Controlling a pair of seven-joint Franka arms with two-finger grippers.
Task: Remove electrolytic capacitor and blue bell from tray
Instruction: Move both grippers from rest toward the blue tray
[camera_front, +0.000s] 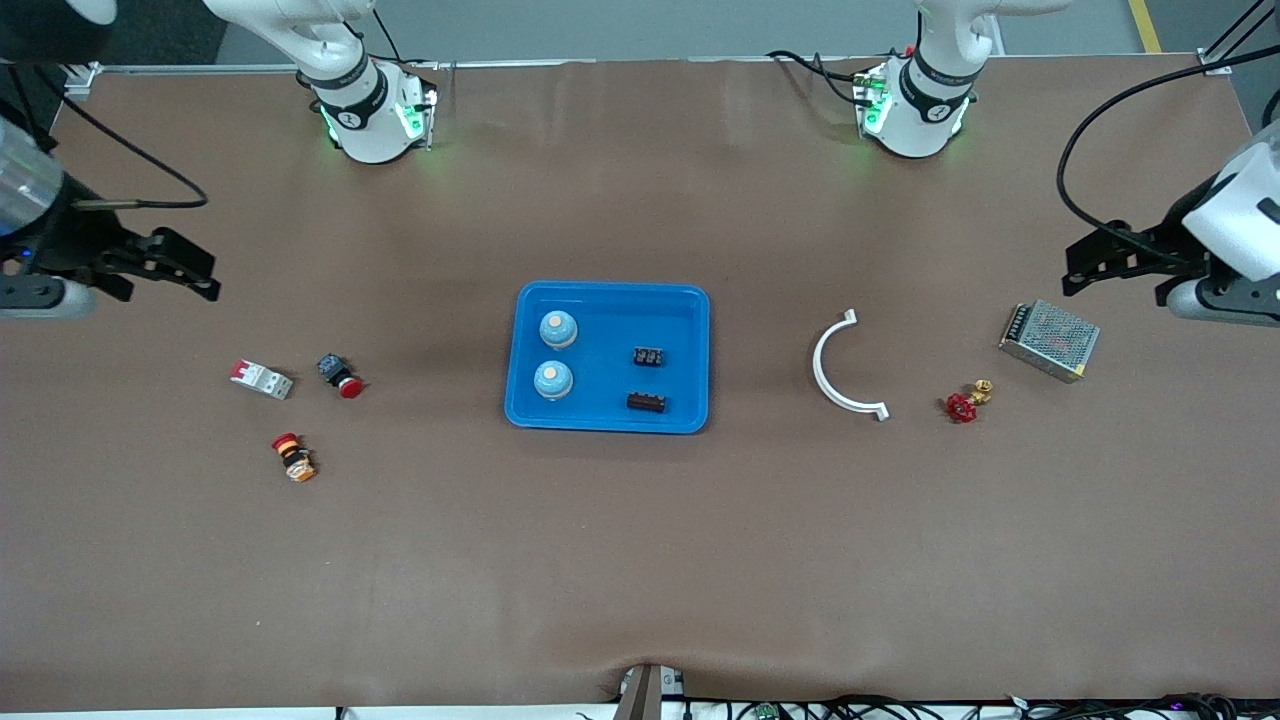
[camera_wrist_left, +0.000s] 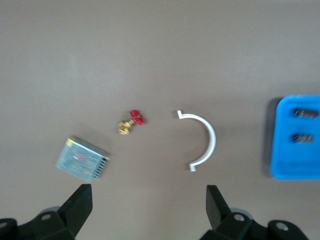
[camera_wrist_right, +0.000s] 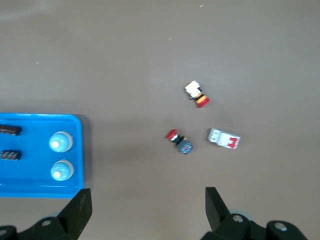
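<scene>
- Front view: the tray (camera_front: 610, 288) is sitting mid-surface. It's carrying two blue bells, one farther from the camera (camera_front: 558, 328) and one nearer (camera_front: 552, 379), both at the tray's right-arm end.
- Two dark ridged parts (camera_front: 650, 356) are lying at its left-arm end. I'm guessing one is the task's "capacitor", though they're reading more like little blocks to me.
- The right gripper (camera_front: 208, 278) is hanging over bare surface at the right arm's end with its fingers spread wide and gripping nothing. The left gripper (camera_front: 1070, 268) is doing the same at the left arm's end, over a spot beside the mesh box (camera_front: 1049, 340). Both arms are moving, well apart from the tray.
- Left wrist view: the fingers (camera_wrist_left: 80, 202) are framing the mesh box, a red valve (camera_wrist_left: 131, 122) and a white arc piece (camera_wrist_left: 205, 140). The tray's end with the dark parts is just peeking in at the edge.
- Right wrist view: the fingers (camera_wrist_right: 77, 207) are gaping open too. The bells and tray are showing off to one side, with two red-capped buttons (camera_wrist_right: 179, 141) and a white breaker (camera_wrist_right: 224, 138) lying apart from them.
- Handling guess: the bells are looking light, hard and smooth-domed, so probably slippery. I'm thinking pinch low across the body rather than on the cap.
- The dark parts are looking small, stiff and light. Gripping across the short sides seems safest, coming straight down so the tray isn't getting nudged.
</scene>
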